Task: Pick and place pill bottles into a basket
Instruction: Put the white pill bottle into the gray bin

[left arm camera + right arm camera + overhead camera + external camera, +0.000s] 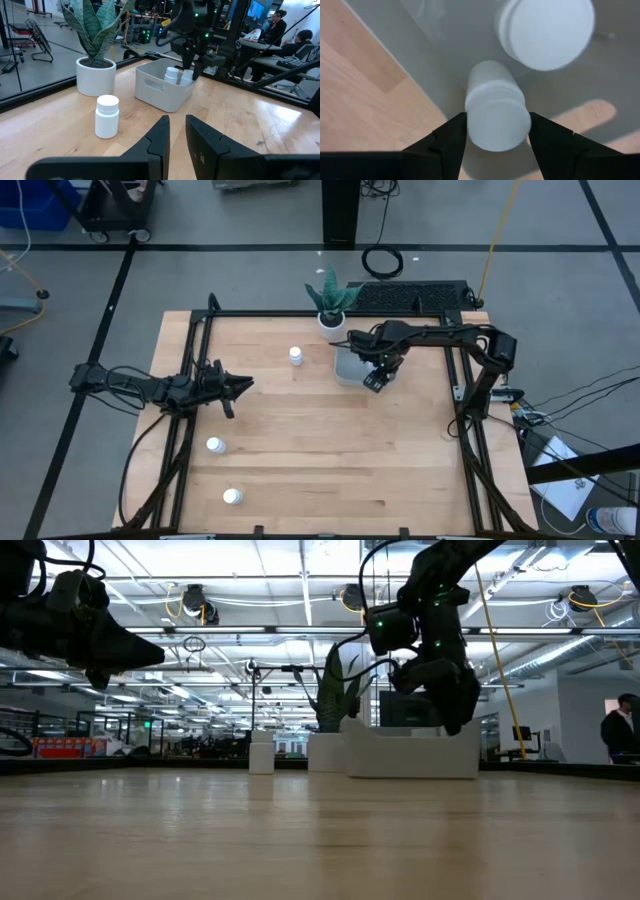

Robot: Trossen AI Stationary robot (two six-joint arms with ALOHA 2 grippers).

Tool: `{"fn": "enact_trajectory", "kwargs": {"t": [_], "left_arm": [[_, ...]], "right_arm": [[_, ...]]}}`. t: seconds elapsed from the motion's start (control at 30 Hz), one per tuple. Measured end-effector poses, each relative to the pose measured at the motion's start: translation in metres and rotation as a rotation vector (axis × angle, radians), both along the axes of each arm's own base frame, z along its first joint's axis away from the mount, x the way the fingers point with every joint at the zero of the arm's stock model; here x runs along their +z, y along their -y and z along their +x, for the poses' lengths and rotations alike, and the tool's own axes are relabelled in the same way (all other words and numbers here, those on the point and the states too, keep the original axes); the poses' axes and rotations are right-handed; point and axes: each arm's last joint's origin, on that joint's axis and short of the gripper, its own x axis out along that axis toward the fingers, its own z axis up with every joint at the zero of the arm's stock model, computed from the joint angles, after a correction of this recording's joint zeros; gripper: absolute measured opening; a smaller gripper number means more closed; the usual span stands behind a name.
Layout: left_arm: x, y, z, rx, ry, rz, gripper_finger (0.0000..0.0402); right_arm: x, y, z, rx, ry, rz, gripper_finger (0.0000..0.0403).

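The basket (345, 366) stands at the table's far middle, next to a white plant pot (331, 322). My right gripper (497, 137) points down into it, part open around one pill bottle (496, 112). Another pill bottle (547, 32) stands upright in the basket beside it. Three more bottles stand upright on the table: one (295, 356) left of the basket, two (214, 445) (232, 496) near the front left. My left gripper (240, 385) hovers level at the table's left, shut on nothing. My right gripper has the bottle's white cap (497, 130) between its two fingers, one on either side of it. The fingers come from above, pointing down. The bottle is upright inside the basket; whether its base rests on the basket's floor I cannot tell.
A black frame (300, 314) runs along the table's far and side edges. A keyboard (410, 297) lies behind the far edge. People sit beyond the table (295, 40). Bare wood spreads across the table's middle and near right.
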Motion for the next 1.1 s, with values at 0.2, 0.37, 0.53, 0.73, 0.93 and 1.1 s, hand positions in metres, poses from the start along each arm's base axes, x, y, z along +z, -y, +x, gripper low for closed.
{"fn": "enact_trajectory", "kwargs": {"t": [0.2, 0.37, 0.53, 0.73, 0.93, 1.1], "left_arm": [[0.0, 0.0, 0.0, -0.001, 0.0, 0.0, 0.0065], [0.0, 0.0, 0.0, 0.0, 0.0, 0.0, 0.0065], [0.0, 0.0, 0.0, -0.001, 0.0, 0.0, 0.0065], [0.0, 0.0, 0.0, 0.0, 0.0, 0.0, 0.0065], [0.0, 0.0, 0.0, -0.001, 0.0, 0.0, 0.0065], [0.0, 0.0, 0.0, 0.0, 0.0, 0.0, 0.0065]], "right_arm": [[0.01, -0.002, -0.005, 0.001, 0.018, -0.008, 0.0196], [0.024, -0.004, -0.01, -0.006, 0.063, -0.029, 0.0203], [0.043, -0.007, -0.018, -0.018, 0.13, -0.054, 0.0207], [0.074, -0.019, -0.033, -0.07, 0.254, -0.099, 0.0169], [0.105, -0.038, -0.045, -0.154, 0.457, -0.029, 0.0065], [0.14, -0.068, -0.046, -0.031, 0.757, -0.114, 0.0008]]}}
